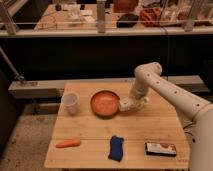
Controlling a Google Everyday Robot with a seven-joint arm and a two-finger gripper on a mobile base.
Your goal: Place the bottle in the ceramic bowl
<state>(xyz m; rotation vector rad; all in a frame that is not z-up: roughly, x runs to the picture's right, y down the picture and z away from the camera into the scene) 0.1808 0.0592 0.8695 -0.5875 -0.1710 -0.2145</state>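
Gripper point(128, 104) hangs low over the table point(150, 127), just right of the bowl point(105, 103), pinching the bottle point(124, 105), which sits at the bowl's right rim and not inside it. Left of the bowl stands a white cup point(69, 102). Along the front edge lie a carrot point(68, 143), a blue cloth point(116, 148) and a dark box point(161, 148).

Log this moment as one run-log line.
claw: low at ceramic bowl's right rim | bottle: at claw, outside bowl | ceramic bowl: nothing inside | placement: not yet done
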